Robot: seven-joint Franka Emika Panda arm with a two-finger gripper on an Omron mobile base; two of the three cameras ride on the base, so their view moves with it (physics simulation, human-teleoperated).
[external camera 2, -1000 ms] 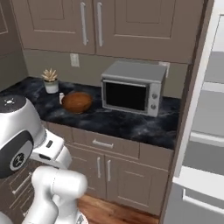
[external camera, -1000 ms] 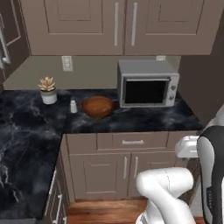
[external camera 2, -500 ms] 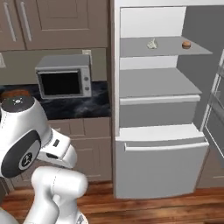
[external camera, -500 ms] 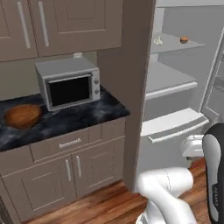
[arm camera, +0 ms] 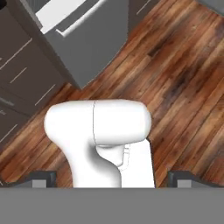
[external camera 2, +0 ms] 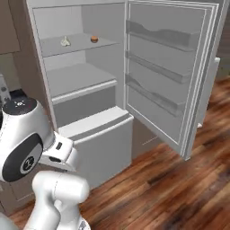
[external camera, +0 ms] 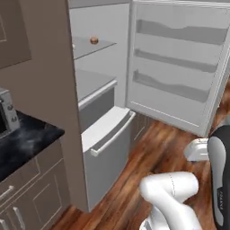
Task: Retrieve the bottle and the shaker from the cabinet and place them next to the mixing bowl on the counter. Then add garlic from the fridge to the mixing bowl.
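Open fridge (external camera 2: 85, 121) — shelf stock, two items.
One garlic (external camera 2: 65, 42), one brown item (external camera 2: 94, 39) — well above the claw (arm camera: 112, 177), which stood wide, empty.

The pale garlic (external camera 2: 65, 41) lies on the open fridge's (external camera 2: 85, 76) upper glass shelf, left of a small brown item, well apart from the wide-spread jaws.
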